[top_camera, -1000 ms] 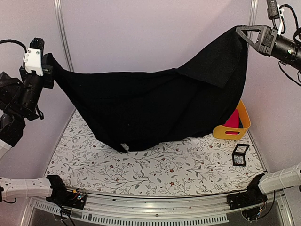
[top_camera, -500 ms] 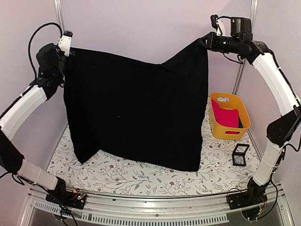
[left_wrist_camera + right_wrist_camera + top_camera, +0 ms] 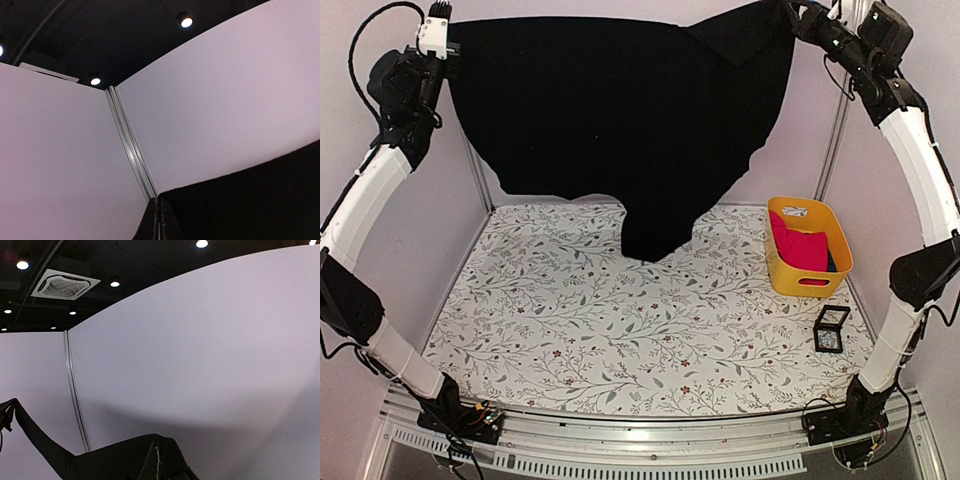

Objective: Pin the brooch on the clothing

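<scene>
Both grippers are clamped on the clothing (image 3: 620, 110): the left gripper (image 3: 445, 35) pinches its upper left corner and the right gripper (image 3: 798, 12) its upper right. The black shirt hangs stretched left to right, high over the far side of the table (image 3: 570, 330). I cannot make out the brooch. A small black frame (image 3: 831, 328) sits at the near right, nearer the right arm and well below both grippers.

Floral-print table (image 3: 580, 330) with yellow basket (image 3: 798, 285) and small black frame (image 3: 832, 330)
</scene>
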You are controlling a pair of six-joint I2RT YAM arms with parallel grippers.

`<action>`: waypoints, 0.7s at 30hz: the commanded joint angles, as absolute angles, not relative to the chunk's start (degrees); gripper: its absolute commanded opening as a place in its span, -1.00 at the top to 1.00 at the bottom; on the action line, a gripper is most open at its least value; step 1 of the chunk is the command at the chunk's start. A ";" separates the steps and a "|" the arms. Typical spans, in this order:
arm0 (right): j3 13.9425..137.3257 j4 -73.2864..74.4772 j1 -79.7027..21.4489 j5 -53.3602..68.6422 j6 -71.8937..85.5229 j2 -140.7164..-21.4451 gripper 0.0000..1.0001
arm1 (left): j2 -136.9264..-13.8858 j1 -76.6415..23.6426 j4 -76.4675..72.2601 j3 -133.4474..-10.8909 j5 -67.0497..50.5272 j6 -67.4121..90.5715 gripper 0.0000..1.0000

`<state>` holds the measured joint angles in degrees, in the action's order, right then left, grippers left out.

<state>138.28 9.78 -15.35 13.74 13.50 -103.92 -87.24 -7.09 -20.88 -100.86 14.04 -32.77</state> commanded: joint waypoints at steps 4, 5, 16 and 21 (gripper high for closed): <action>130.56 10.48 -14.59 16.67 9.16 -97.90 1.00 | -84.28 -5.93 -21.71 -92.24 8.61 -31.12 1.00; 126.83 11.96 -14.71 17.74 8.81 -96.16 1.00 | -82.82 -5.97 -21.77 -88.68 9.56 -30.25 1.00; 81.23 28.40 -23.86 23.73 11.59 -68.43 1.00 | -59.38 -8.07 -12.04 -53.29 8.55 -12.44 1.00; 64.94 34.79 -30.87 28.17 20.32 -64.52 1.00 | -50.54 -12.68 2.98 -46.46 10.61 -12.51 1.00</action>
